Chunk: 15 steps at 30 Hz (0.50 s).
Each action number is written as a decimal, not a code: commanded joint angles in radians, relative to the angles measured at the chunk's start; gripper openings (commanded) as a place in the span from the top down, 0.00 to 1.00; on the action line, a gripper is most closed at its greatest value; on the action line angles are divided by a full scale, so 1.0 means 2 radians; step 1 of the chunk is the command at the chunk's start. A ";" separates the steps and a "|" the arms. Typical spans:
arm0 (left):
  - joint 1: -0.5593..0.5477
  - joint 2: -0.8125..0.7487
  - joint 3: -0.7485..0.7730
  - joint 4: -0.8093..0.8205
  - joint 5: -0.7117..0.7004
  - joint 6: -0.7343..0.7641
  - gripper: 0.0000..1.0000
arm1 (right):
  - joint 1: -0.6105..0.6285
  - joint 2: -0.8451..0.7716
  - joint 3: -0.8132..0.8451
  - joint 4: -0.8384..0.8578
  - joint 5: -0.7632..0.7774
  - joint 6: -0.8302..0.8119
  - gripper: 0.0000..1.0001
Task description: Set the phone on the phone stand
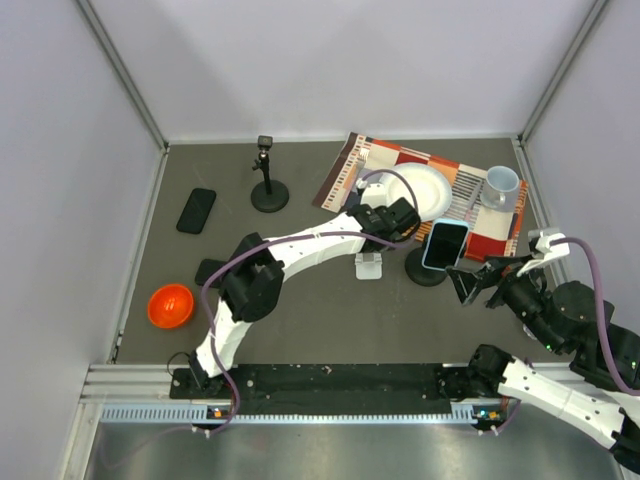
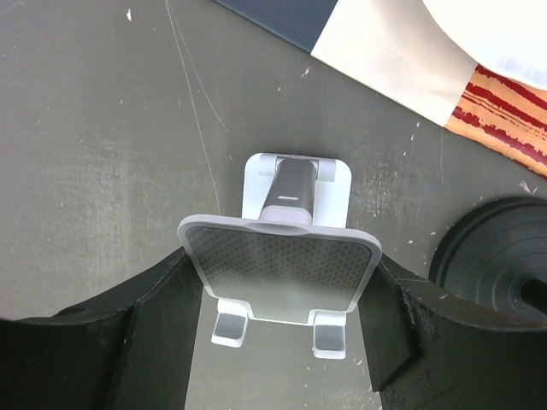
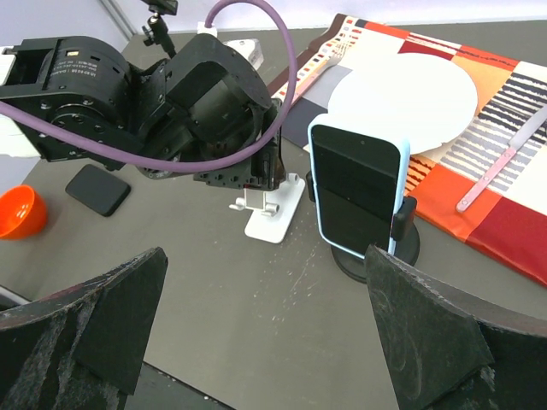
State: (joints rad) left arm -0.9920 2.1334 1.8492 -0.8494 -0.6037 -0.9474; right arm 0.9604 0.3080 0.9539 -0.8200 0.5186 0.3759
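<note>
Your phone (image 1: 445,245) is the one in the pale blue case, right of centre in the top view. It stands upright on a black round-based holder (image 3: 350,260), with a small clamp showing at its right edge. The white stand (image 2: 282,269) sits just to its left in that view, on bare table below the plate (image 1: 425,190).

The right gripper (image 1: 480,280) hangs just to the right of the phone with its jaws fully spread and nothing in them. The left gripper (image 2: 282,282) sits over the stand, jaws part-way closed, and appears to hold the back plate by its two side edges.

The step in hand looks like taking the phone. Line the right jaws up squarely across its long edges, above the clamp, and close only once both pads face the case. Lift straight up, since the clamp may resist and tip the holder. Keep the left grip steady so the stand cannot slide. Watch the gap too, because the left wrist crowds the path between phone and stand.
</note>
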 commanded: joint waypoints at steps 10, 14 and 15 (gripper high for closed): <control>-0.002 -0.019 0.017 0.024 -0.002 0.000 0.29 | 0.005 -0.001 0.006 -0.001 0.004 0.009 0.01; -0.002 -0.060 0.005 0.034 0.017 0.016 0.02 | 0.006 0.000 0.004 0.000 0.005 0.008 0.01; 0.000 -0.067 0.003 0.035 0.026 0.020 0.02 | 0.005 0.001 0.004 0.000 0.006 0.008 0.01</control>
State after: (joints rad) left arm -0.9924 2.1334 1.8534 -0.8246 -0.5861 -0.9329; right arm 0.9604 0.3080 0.9539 -0.8303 0.5186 0.3870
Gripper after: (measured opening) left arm 0.977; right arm 0.987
